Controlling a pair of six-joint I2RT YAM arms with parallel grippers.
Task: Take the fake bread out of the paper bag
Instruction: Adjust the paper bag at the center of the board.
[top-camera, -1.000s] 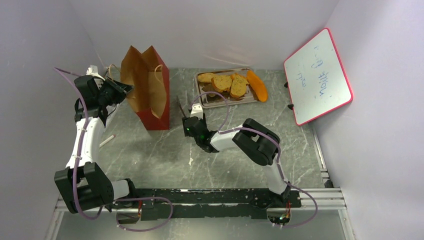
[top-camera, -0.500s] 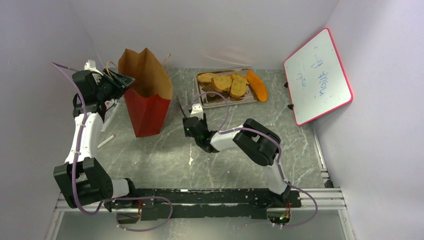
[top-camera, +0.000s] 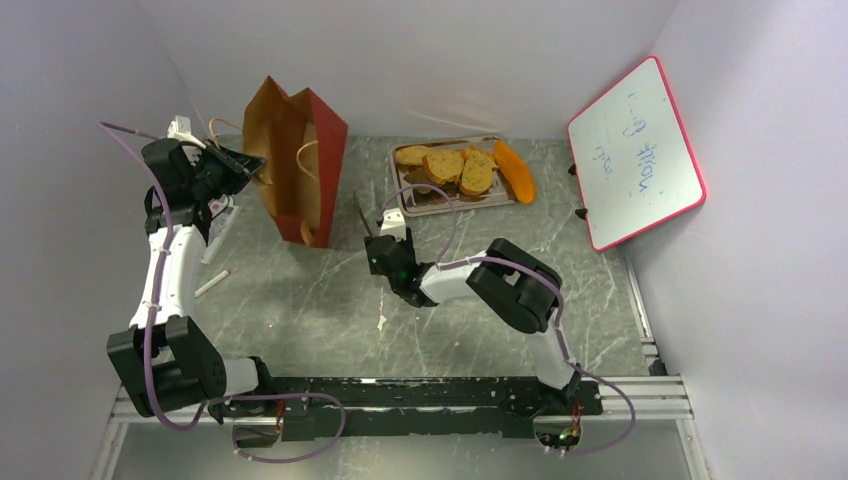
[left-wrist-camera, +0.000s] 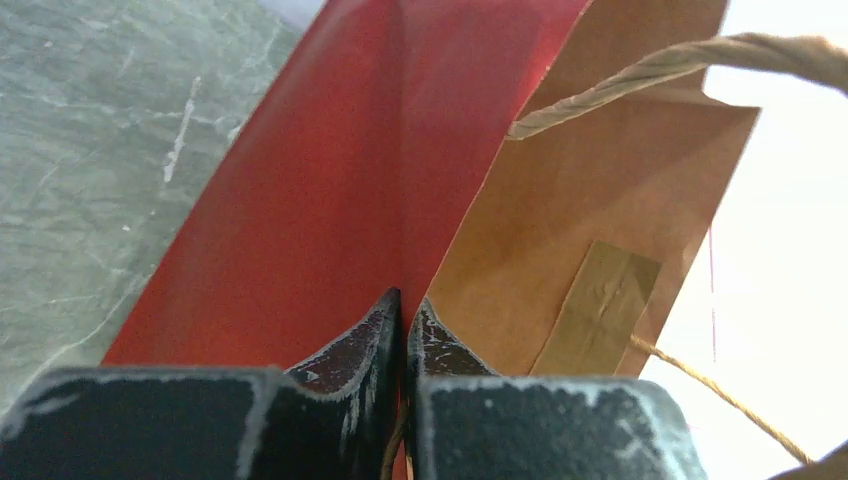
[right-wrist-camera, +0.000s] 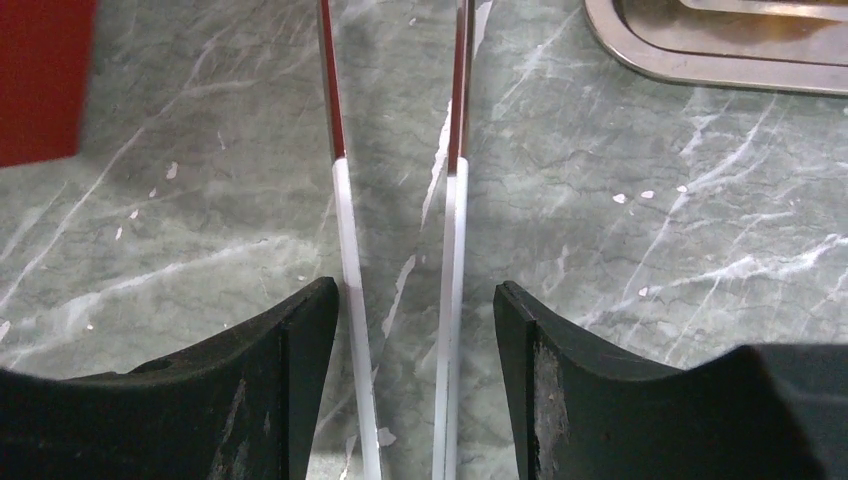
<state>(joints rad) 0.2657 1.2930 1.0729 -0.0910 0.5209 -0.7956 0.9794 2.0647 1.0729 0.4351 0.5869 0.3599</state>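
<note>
From where I stand the left gripper (left-wrist-camera: 403, 310) is clamped tight on one wall of the paper bag (top-camera: 300, 160), right at the rim, with red paper on one side of the pinch and brown on the other. The bag leans on the bench (top-camera: 330, 300) with its mouth up and open. The bread (top-camera: 445, 165) I can see is not in it: several toasted slices lie on the metal tray (top-camera: 450, 207) well to the right, with an orange crescent (top-camera: 515, 172) at the tray's right edge. Whether a piece is left at the bottom of the bag I cannot tell; from above the inside shows only brown paper. The right gripper (right-wrist-camera: 415, 300) is grasping a pair of tongs (right-wrist-camera: 343, 230), tips apart, low over the bench between bag and tray.

To my mind the job now is holding the bag steady and open for a check. Thin paper folds and tears, so a gentle, level hold beats a tug, and the cord handle (left-wrist-camera: 640, 70) just by the pinch could snag. The tongs should go in down the middle, clear of the walls
</note>
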